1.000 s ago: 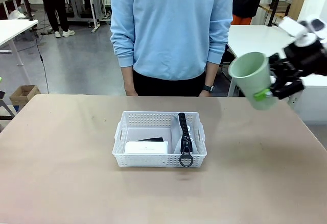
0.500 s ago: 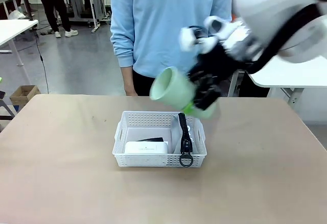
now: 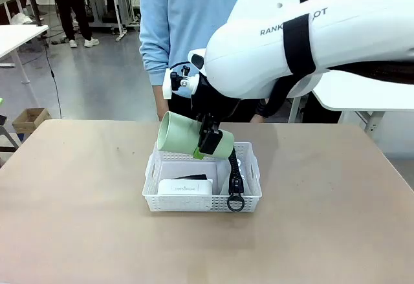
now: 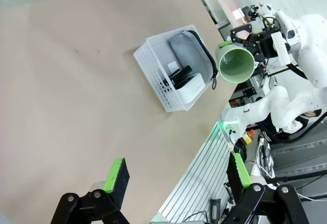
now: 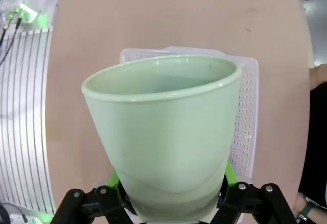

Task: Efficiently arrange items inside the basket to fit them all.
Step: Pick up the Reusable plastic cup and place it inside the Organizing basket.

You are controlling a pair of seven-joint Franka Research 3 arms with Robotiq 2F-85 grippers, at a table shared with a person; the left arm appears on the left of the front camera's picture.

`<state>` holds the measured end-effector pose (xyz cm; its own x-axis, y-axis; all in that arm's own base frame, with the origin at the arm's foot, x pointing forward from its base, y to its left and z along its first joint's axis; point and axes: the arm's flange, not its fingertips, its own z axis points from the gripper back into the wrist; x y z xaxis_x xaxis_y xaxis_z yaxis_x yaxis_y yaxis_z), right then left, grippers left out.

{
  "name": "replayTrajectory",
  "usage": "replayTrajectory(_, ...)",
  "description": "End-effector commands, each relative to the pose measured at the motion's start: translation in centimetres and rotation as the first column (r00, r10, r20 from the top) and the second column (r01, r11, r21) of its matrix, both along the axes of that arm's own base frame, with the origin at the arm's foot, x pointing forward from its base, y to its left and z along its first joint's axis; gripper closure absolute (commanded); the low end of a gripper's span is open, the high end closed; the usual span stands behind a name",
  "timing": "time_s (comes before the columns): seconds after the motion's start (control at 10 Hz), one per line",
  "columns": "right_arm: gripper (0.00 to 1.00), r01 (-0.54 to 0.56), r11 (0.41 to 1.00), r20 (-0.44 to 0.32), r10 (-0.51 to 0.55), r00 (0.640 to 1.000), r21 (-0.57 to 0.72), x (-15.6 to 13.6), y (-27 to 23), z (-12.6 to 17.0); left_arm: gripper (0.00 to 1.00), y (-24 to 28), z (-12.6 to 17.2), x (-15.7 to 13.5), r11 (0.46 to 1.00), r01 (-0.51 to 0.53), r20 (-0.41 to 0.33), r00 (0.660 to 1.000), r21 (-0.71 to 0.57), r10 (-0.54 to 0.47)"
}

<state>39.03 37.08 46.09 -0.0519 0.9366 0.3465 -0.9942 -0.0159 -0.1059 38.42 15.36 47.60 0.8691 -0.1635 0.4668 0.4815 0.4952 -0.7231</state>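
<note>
- Workshop floor and white tables lie behind a person (image 3: pixel 213 32) in a pale blue sweater, who stands at the far edge of the tan tabletop (image 3: pixel 77 187).
- Near the middle of the tabletop sits the basket (image 3: pixel 202 200), white with perforated walls.
- Inside it, a small white box (image 3: pixel 185 186) lies flat at the near left, with a black stapler (image 3: pixel 192 177) just behind it.
- A grey pouch (image 3: pixel 228 179) takes the right part of the basket; its black zipper runs front to back and the ring pull (image 3: pixel 235 203) hangs over the near rim.
- Reaching across from the right, the right arm carries its right hand (image 3: pixel 204 143) above the far rim of the basket.
- That hand is clamped on the cup (image 3: pixel 187 135), pale green, held by its lower part with a green pad on either side.
- From the front, the cup is tipped well over, mouth toward the picture's left, hanging over the back left part of the basket without touching it.
- Seen from the right wrist, the cup (image 5: pixel 163 132) hides most of the basket (image 5: pixel 248 117) below it.
- Seen from its own wrist, the left hand (image 4: pixel 176 175) is high above the tabletop, well apart from the basket (image 4: pixel 163 83), fingers (image 4: pixel 116 175) spread wide with nothing between them.
</note>
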Motion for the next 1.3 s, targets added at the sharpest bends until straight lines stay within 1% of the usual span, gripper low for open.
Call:
replayTrajectory(0.0,0.16,0.005,1.000,-0.013,-0.005,1.000,0.024,-1.5,0.0,0.8,0.00,0.0,0.2,-0.3,1.000,-0.003,0.001,1.000,0.007,0.003)
replayTrajectory(0.1,0.16,0.005,1.000,-0.013,-0.005,1.000,0.024,-1.5,0.0,0.8,0.00,0.0,0.2,-0.3,1.000,-0.003,0.001,1.000,0.007,0.003)
replayTrajectory(0.2,0.16,-0.003,1.000,-0.003,0.003,1.000,0.004,-0.3,0.2,0.2,0.00,0.0,0.2,-0.3,1.000,-0.003,0.001,1.000,0.007,0.003)
replayTrajectory(0.3,0.16,0.144,0.990,0.043,-0.144,0.989,0.006,0.2,0.8,0.0,0.00,0.0,0.2,-0.3,1.000,-0.003,0.001,1.000,0.007,0.003)
replayTrajectory(0.4,0.16,0.178,0.984,0.042,-0.178,0.983,0.010,1.4,1.6,-0.2,0.00,0.0,0.2,-0.3,1.000,-0.003,0.001,1.000,0.007,0.003)
replayTrajectory(0.5,0.16,0.215,0.976,0.031,-0.214,0.976,-0.039,3.1,2.2,-0.7,0.00,0.0,0.2,-0.3,1.000,-0.003,0.001,1.000,0.007,0.003)
replayTrajectory(0.6,0.16,0.234,0.971,0.012,-0.234,0.972,-0.042,4.4,2.9,-1.5,0.00,0.0,0.2,-0.3,1.000,-0.003,0.001,1.000,0.007,0.003)
replayTrajectory(0.8,0.16,0.220,0.973,-0.025,-0.222,0.975,-0.069,6.1,3.9,-3.1,0.00,0.0,0.2,-0.3,1.000,-0.003,0.001,1.000,0.007,0.003)
replayTrajectory(0.9,0.16,0.249,0.965,-0.013,-0.251,0.968,-0.085,6.9,4.3,-3.8,0.00,0.0,0.2,-0.3,1.000,-0.003,0.001,1.000,0.007,0.003)
replayTrajectory(1.0,0.16,0.244,0.964,-0.005,-0.245,0.969,-0.102,7.3,4.7,-4.5,0.00,0.0,0.2,-0.3,1.000,-0.003,0.001,1.000,0.007,0.003)
replayTrajectory(1.2,0.16,0.201,0.965,-0.033,-0.210,0.977,-0.169,8.0,5.4,-6.4,0.00,0.0,0.2,-0.3,1.000,-0.003,0.001,1.000,0.007,0.003)
